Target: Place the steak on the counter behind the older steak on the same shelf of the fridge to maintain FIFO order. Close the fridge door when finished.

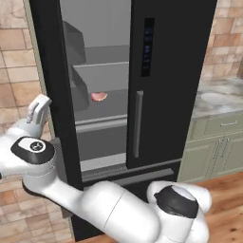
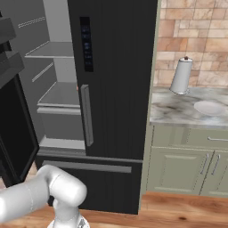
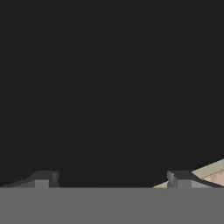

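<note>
The fridge [image 1: 156, 85] stands with its left fridge door [image 1: 57, 95] swung open; the right base view shows that door [image 2: 13, 124] at the far left, with grey bins on its inner face. A pale pink, half-round steak [image 1: 98, 97] lies on the middle shelf [image 1: 111, 108], just right of a dark door bin. The older steak is hidden. My gripper [image 1: 42, 105] is at the outer side of the open door. In the hand view the gripper [image 3: 111, 179] is open, its fingertips [image 3: 43, 178] wide apart, nothing between them, facing a plain black surface at close range.
To the right of the fridge runs the marbled counter [image 2: 178, 111] over sage-green cabinets [image 2: 178, 169]. On it are an empty white plate [image 2: 209, 107] and a white canister [image 2: 181, 75]. Behind is a brick wall, and below a wooden floor [image 2: 178, 209].
</note>
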